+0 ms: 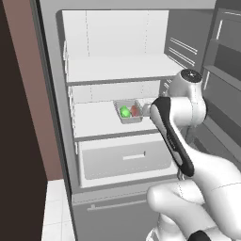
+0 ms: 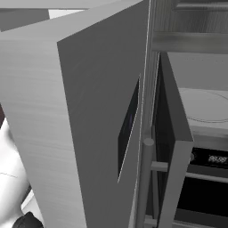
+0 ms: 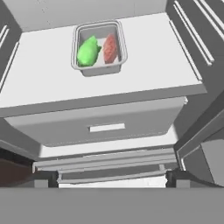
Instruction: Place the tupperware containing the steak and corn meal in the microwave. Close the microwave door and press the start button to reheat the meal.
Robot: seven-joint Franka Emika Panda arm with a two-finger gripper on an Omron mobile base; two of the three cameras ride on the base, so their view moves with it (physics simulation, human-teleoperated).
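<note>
The tupperware (image 3: 99, 48) sits mid-shelf (image 3: 43, 78) toward the fridge's back wall. My fingers (image 3: 46, 179) stand spread, empty. I judge it light, stiff, slick; I'd pinch one rimmed wall.

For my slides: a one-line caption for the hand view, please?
Open gripper faces the tupperware, green and red pieces inside, on a fridge shelf.

A rendered home kitchen.
An open fridge (image 1: 117, 94) with white shelves and a drawer (image 3: 105, 127) stands at twelve o'clock; the microwave (image 2: 205, 133) with its lit display shows in the right base view.
</note>
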